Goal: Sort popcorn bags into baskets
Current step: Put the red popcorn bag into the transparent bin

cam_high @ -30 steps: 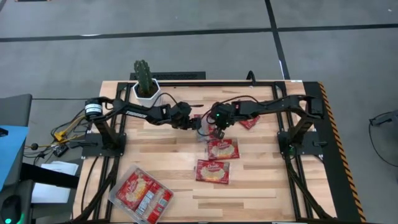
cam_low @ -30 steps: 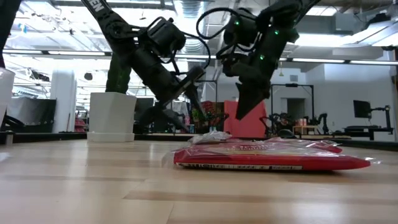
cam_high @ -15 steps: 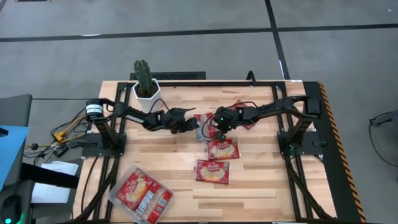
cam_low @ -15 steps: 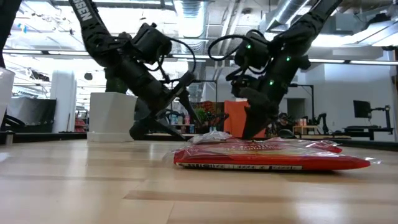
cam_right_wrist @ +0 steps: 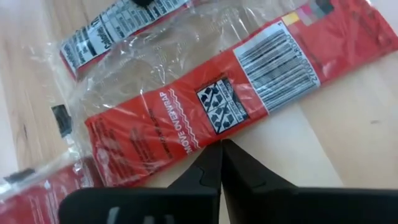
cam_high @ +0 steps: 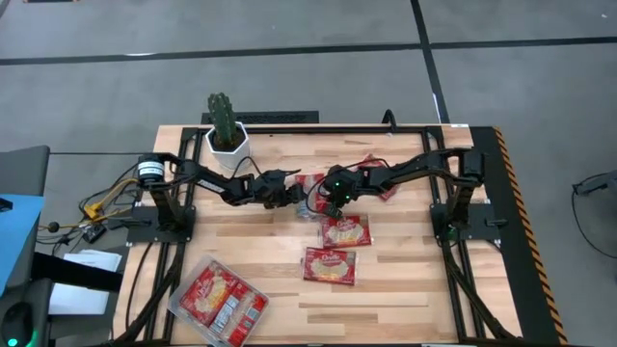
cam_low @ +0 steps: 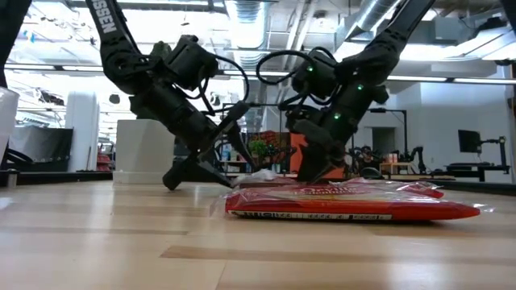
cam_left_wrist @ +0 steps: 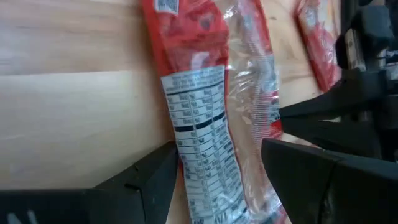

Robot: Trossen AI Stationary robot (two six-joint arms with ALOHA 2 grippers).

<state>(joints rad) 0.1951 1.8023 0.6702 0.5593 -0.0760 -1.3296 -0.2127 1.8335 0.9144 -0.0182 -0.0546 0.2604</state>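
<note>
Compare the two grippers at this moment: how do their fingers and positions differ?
The left gripper has its fingers spread, straddling a popcorn bag; the right gripper has its fingers shut, tips together. The left reaches in from the cactus pot side, the right from the opposite side. Both are low over the same bags at mid-table.

Red popcorn bags (cam_high: pixel 345 231), cream ovals
</note>
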